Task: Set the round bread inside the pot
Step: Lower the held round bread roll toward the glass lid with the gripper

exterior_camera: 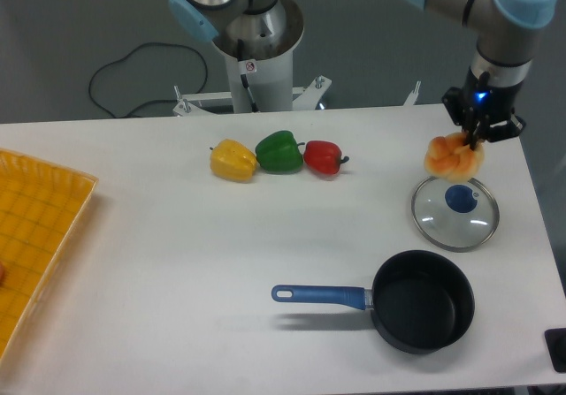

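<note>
The round bread (454, 155) is a lumpy golden-orange bun at the far right of the table, held well above the surface. My gripper (478, 133) is shut on the bread's top edge from above. The pot (422, 300) is a black saucepan with a long blue handle (320, 295) pointing left. It stands near the front edge, well in front of the bread, and its dark inside holds nothing.
A round glass lid with a blue knob (455, 210) lies between the bread and the pot. A yellow (233, 161), a green (279, 151) and a red pepper (323, 157) stand in a row at the back middle. A yellow tray (35, 236) lies at the left edge.
</note>
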`<state>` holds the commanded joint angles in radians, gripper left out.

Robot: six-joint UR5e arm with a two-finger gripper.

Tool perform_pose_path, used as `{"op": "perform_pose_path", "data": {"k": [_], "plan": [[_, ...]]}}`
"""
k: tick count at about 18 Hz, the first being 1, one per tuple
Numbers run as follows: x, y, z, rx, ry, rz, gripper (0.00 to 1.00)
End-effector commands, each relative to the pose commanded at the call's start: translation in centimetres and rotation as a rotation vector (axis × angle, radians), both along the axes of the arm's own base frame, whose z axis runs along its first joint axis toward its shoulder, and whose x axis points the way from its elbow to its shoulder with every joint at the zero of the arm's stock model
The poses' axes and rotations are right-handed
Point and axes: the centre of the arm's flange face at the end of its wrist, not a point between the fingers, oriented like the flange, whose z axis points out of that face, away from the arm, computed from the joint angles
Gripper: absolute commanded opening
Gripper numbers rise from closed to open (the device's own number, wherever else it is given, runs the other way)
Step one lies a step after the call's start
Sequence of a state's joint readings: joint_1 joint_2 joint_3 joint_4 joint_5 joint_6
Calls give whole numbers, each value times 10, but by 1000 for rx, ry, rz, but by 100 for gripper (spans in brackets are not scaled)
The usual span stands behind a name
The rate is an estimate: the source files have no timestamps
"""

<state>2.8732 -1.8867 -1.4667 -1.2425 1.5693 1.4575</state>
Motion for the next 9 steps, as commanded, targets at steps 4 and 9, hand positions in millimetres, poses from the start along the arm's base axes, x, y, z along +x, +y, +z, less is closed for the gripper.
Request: {"op": "perform_pose_path", "data": {"k": [4,9], "plan": [[-8,17,-10,0,-8,-3,0],[-15,51,-14,-35,13,-3,0]]}}
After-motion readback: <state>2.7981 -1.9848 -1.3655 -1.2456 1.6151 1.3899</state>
